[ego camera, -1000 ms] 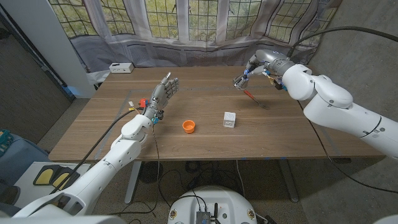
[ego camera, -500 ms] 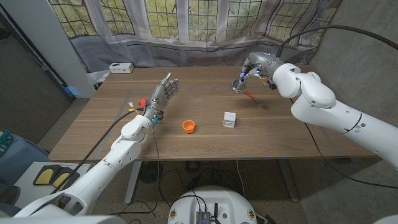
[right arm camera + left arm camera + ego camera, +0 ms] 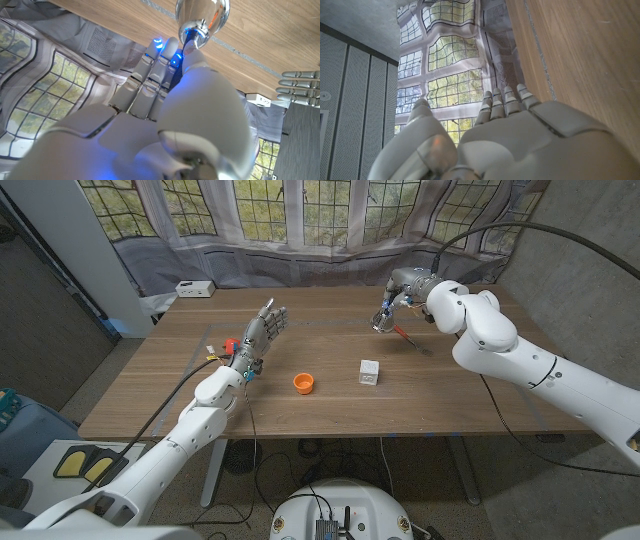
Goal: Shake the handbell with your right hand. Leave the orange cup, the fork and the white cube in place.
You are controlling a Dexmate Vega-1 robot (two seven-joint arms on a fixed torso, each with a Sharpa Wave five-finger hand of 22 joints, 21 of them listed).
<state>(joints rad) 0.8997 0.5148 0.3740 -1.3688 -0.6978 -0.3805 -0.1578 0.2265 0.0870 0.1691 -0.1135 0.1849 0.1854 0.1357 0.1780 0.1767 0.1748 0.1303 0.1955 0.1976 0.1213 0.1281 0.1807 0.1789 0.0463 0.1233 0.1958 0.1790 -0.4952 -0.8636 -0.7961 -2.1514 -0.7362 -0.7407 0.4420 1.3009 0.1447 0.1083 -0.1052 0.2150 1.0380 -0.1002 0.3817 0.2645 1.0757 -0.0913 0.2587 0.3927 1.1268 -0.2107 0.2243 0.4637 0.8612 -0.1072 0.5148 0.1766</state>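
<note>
My right hand is raised over the far right part of the table and grips the handle of the chrome handbell, whose bowl hangs below the fingers, above the wood. In the right wrist view the shiny bell sticks out past the curled fingers. The fork, red-handled, lies on the table just beside the bell. The white cube and the orange cup sit nearer the front middle. My left hand stands open at the left, fingers up and apart, holding nothing.
A small white box sits at the table's far left corner. Grey curtains and windows close off the back edge. Bare wood stretches to the right of the cube.
My right arm has swung leftward in the picture and the bell has tipped and dropped a little under the hand. The left hand, cup, cube and fork have not moved.
</note>
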